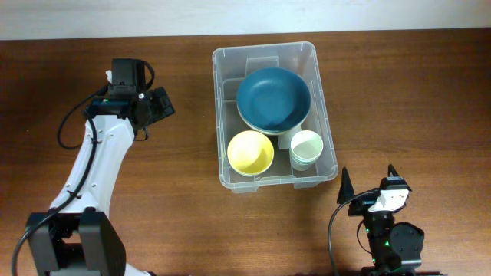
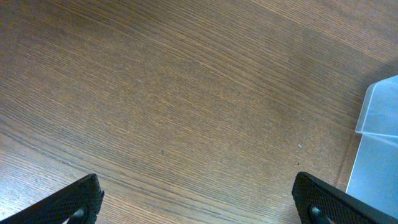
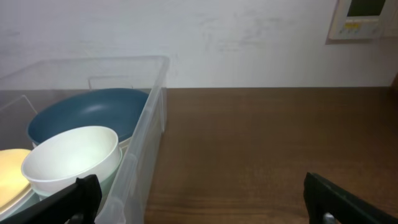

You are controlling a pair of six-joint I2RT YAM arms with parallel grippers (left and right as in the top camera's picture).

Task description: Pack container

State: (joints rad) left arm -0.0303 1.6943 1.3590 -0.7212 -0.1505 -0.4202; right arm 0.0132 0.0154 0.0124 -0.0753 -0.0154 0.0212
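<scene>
The container (image 1: 323,107) is a large clear plastic bin at the table's middle. Inside it lie a big dark blue bowl (image 1: 273,97), a yellow bowl (image 1: 250,152) and a small white bowl (image 1: 305,146). My left gripper (image 1: 163,105) is open and empty over bare wood, left of the container; the left wrist view shows its fingertips (image 2: 199,202) wide apart and the container's corner (image 2: 379,118) at the right. My right gripper (image 1: 368,184) is open and empty near the front edge, right of the container. The right wrist view shows the container wall (image 3: 146,140), white bowl (image 3: 71,155) and blue bowl (image 3: 87,112).
The table (image 1: 406,92) is dark brown wood. A white wall (image 3: 249,37) with a small wall panel (image 3: 364,18) stands behind it in the right wrist view. Bare wood lies to the left and right of the container.
</scene>
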